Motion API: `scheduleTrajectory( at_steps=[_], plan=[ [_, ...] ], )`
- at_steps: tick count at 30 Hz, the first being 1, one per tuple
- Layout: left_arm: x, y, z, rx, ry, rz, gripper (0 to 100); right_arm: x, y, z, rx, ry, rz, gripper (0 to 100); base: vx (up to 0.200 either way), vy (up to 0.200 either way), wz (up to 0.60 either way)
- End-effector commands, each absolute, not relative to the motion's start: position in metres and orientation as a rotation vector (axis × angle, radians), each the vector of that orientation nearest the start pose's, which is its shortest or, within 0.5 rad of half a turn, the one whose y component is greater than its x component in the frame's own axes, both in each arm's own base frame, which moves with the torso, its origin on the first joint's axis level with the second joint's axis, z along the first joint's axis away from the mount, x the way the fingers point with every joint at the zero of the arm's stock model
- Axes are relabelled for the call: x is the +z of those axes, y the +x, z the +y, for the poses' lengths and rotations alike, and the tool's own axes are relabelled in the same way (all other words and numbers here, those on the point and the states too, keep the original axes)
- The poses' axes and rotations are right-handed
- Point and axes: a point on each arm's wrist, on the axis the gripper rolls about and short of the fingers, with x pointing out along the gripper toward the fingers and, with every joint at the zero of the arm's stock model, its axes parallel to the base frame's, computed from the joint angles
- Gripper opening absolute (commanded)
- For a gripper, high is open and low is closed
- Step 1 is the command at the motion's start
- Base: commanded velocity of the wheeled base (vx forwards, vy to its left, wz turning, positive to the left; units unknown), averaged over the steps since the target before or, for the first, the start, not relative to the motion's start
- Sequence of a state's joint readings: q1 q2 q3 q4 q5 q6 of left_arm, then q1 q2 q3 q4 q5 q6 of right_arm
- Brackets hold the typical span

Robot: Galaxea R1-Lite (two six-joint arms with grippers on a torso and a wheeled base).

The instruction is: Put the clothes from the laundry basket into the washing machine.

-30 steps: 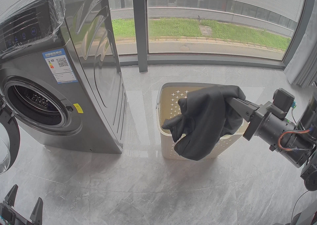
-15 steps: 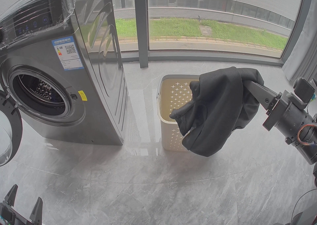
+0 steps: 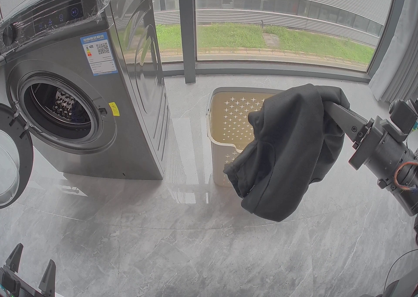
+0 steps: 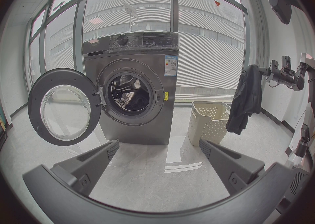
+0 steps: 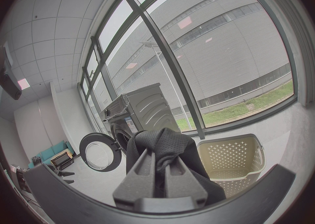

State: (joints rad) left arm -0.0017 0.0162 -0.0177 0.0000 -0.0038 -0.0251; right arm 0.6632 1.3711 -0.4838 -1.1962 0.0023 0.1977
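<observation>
Over the last second the right end effector [image 3: 330,107], pressed together on a fold of the dark garment [image 3: 287,150], has carried it up and back from the laundry basket [image 3: 219,160]. A second ago the cloth draped across the basket's front wall; now it hangs free in the air, on the robot's side of the basket and a little to its right, and the left wrist view shows its hem off the floor [image 3: 174,241]. The head camera has also shifted, so the washing machine [image 3: 130,93] sits further into the picture; that is a change of view, not a move of the machine. For the task this likely means the lift is done and the carry comes next: the garment is well apart from the drum opening [image 3: 58,108], which faces the robot's left side, with the door [image 3: 26,154] swung wide open. In the left wrist view something dark lies low in the drum, perhaps clothes already loaded. The left end effector [image 3: 34,258] stays well above the floor with its fingers spread and nothing between them. As for writing, the machine's front carries a blue-and-white label [image 3: 99,53] with a square code and a coloured rating scale, and a small yellow sticker [image 3: 114,109] beside the opening; the print on both is too small to read. The control panel [image 3: 56,8] shows a few lit symbols under wrinkled plastic film.
</observation>
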Motion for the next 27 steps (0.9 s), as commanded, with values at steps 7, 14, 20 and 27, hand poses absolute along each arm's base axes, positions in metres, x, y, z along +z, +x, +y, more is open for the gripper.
scheduleTrajectory(
  at_steps=[7,14,20,27],
  plan=[
    [0.0755,-0.0228,-0.0001,-0.006,-0.032,0.000,100,0.2366,0.1631,0.1286,0.693,0.290,-0.228,0,0.000,0.200,0.00],
    [0.0759,-0.0229,-0.0001,-0.006,-0.034,-0.001,100,0.2366,0.1631,0.1286,0.693,0.290,-0.228,0,0.000,0.200,0.00],
    [0.0759,-0.0229,-0.0001,-0.006,-0.034,-0.001,100,0.2355,0.1637,0.1290,0.691,0.291,-0.223,0,0.000,0.200,0.00],
    [0.0759,-0.0229,-0.0001,-0.006,-0.035,-0.001,100,0.2333,0.1643,0.1287,0.688,0.287,-0.214,0,0.000,0.200,0.00]
  ],
)
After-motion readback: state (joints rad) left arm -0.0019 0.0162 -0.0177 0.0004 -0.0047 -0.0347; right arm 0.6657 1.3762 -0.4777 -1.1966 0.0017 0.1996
